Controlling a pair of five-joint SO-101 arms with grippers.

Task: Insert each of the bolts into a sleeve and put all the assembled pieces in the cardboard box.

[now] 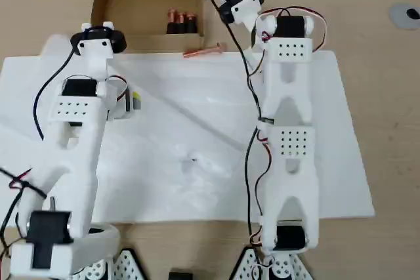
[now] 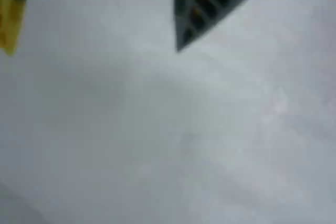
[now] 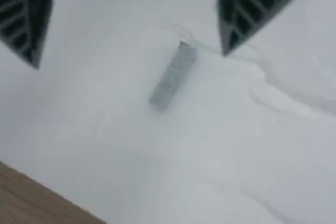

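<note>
- open brown cardboard box [image 1: 141,11] sits at the desk's [image 1: 380,63] far edge; copper-topped assembled pieces [image 1: 181,21] stand inside it;
- loose copper bolt [image 1: 203,50] lies just outside the box's near wall, by the far edge of the white sheet [image 1: 197,109];
- right claw [image 3: 130,60] gapes, empty, over a small grey oblong sleeve [image 3: 172,75] lying on the sheet;
- left claw [image 2: 93,51] is spread wide, holding nothing, above the sheet

The high camera looks almost straight down on the tabletop [image 1: 387,96] from well above (the cardboard box [image 1: 105,11] lies at the far edge). Each wrist camera hangs very near the white sheet [image 1: 197,122] and faces down on it. All three views share this sheet.
</note>
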